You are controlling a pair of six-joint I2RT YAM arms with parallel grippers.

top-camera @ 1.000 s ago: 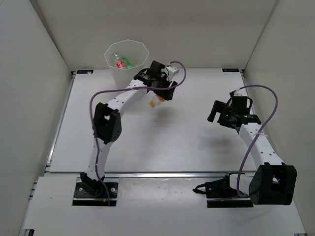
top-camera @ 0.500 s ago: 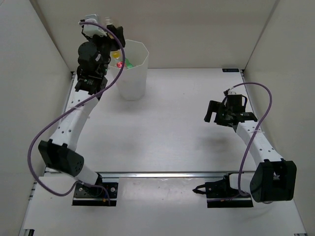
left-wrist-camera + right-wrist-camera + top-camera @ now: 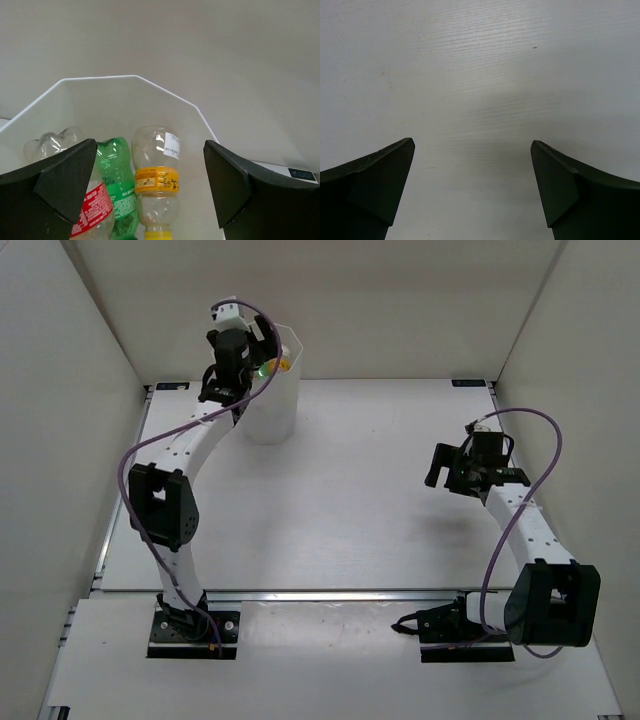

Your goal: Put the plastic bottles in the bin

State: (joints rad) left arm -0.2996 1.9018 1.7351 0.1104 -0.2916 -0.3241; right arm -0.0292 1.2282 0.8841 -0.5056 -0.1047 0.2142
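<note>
left gripper (image 3: 149, 143) swung over bin (image 3: 100, 105), spread, yellow-labelled bottle (image 3: 156, 180) inside below, right gripper (image 3: 472, 145) spread

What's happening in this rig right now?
The left tool hangs open over the bin, holding nothing. Inside lie a yellow-labelled bottle, a green bottle and a red-labelled bottle. The right tool is open above the table, where no bottle shows.
</note>
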